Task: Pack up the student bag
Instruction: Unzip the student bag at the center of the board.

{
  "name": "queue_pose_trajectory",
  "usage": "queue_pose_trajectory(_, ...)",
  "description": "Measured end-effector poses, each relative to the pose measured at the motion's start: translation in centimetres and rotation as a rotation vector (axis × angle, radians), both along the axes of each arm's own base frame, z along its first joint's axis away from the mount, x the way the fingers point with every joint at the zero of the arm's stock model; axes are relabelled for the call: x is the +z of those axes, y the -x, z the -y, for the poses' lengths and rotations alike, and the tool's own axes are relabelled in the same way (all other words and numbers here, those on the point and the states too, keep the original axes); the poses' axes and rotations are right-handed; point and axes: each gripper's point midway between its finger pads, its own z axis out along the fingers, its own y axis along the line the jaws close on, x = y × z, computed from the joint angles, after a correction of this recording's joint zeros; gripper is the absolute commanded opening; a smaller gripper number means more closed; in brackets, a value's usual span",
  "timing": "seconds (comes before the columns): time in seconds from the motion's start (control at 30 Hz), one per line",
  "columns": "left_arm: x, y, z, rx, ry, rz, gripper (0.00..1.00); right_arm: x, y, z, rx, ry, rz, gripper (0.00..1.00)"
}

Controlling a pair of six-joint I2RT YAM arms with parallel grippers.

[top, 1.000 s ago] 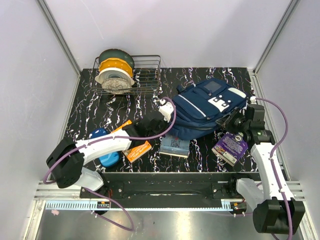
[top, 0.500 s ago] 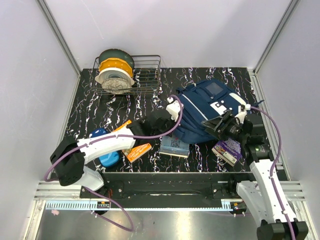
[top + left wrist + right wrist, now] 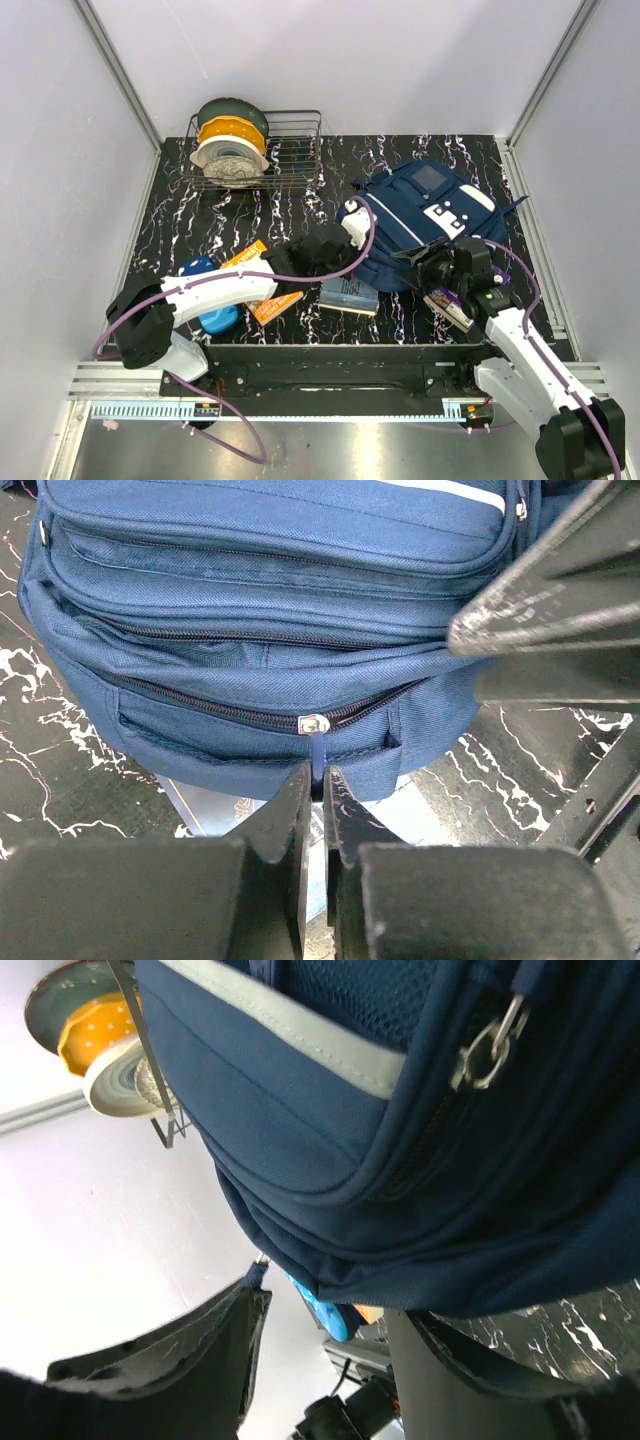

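Observation:
The navy student bag (image 3: 425,212) lies on the right of the table, white patches up. In the left wrist view the bag's (image 3: 280,600) front shows closed zippers. My left gripper (image 3: 317,782) is shut on the blue zipper pull (image 3: 317,755) that hangs from the slider of the lowest pocket; in the top view it (image 3: 347,238) is at the bag's left edge. My right gripper (image 3: 427,262) is at the bag's near right edge. In the right wrist view it (image 3: 325,1310) is open, with the bag's (image 3: 400,1160) rounded edge at the mouth of the jaws.
A wire rack (image 3: 290,150) with bowls and plates stands at the back left. A blue book (image 3: 348,293) lies partly under the bag. A purple book (image 3: 452,300) lies under my right arm. A blue case (image 3: 212,305) and orange books (image 3: 277,302) lie by my left arm.
My left gripper moved right to the bag's edge. My right arm swung left and nearer, down to the bag's near right edge. The bag shifted slightly.

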Motion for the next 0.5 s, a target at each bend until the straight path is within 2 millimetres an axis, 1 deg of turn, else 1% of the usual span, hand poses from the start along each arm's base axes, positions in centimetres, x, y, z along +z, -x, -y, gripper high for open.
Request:
queue_pose_trajectory(0.13,0.0,0.4,0.3,-0.012,-0.001,0.001,0.00,-0.9,-1.4,0.4,-0.076,-0.011,-0.024,0.59)
queue_pose_trajectory(0.17,0.0,0.5,0.3,-0.014,-0.002,0.001,0.00,-1.3,-1.7,0.4,-0.082,-0.007,-0.036,0.44)
queue_pose_trajectory(0.23,-0.1,0.5,0.4,-0.019,-0.008,0.007,0.00,-2.0,-2.1,0.3,-0.085,0.005,-0.059,0.24)
queue_pose_trajectory(0.27,-0.1,0.5,0.3,-0.018,-0.014,0.015,0.00,-2.5,-2.3,0.3,-0.091,0.004,-0.084,0.02)
queue_pose_trajectory(0.3,-0.1,0.5,0.3,-0.017,-0.018,0.020,0.00,-2.9,-2.4,0.2,-0.091,0.005,-0.095,0.00)
queue_pose_trajectory(0.37,-0.1,0.3,0.2,-0.014,-0.025,0.028,0.00,-3.1,-2.8,0.1,-0.097,0.000,-0.098,0.00)
queue_pose_trajectory(0.5,-0.1,0.0,0.0,0.010,-0.034,0.046,0.00,-2.5,-3.1,0.3,-0.102,0.007,-0.060,0.00)
